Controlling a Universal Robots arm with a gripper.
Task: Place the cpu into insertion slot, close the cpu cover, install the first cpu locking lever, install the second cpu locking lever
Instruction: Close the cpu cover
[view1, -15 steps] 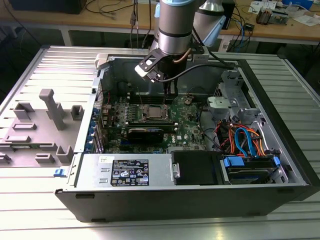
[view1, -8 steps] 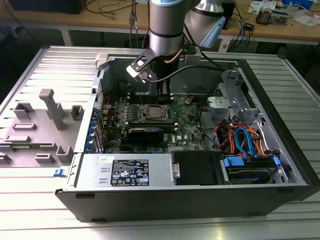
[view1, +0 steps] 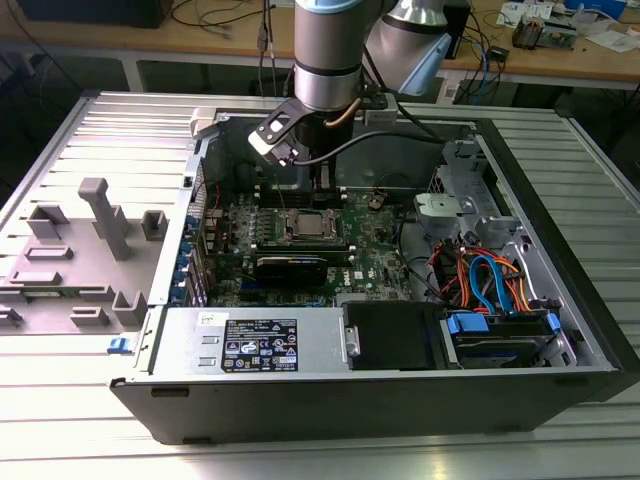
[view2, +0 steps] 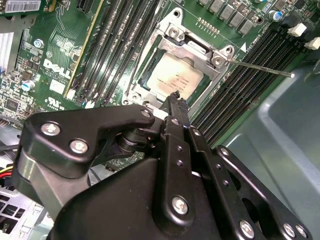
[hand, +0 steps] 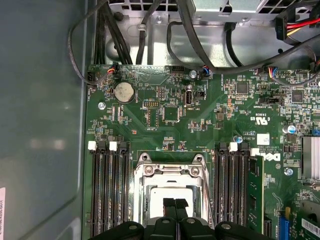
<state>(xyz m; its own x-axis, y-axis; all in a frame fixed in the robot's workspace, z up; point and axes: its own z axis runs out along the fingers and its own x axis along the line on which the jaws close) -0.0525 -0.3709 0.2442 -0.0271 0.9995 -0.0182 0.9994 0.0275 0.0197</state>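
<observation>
Slatted metal table (view1: 60, 400), cpu (view2: 175, 80) under cpu cover (view2: 192, 47), end effector (view2: 175, 97) closed above

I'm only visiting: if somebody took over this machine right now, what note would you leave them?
Gripper: shut, empty, tips poised over the cpu's edge.
The cpu sits in the insertion slot; the cpu cover lies down over it.
Done: cpu placed, cover closed.
Left: one locking lever sticks out unlatched above the memory slots; the other's state I cannot tell.
</observation>
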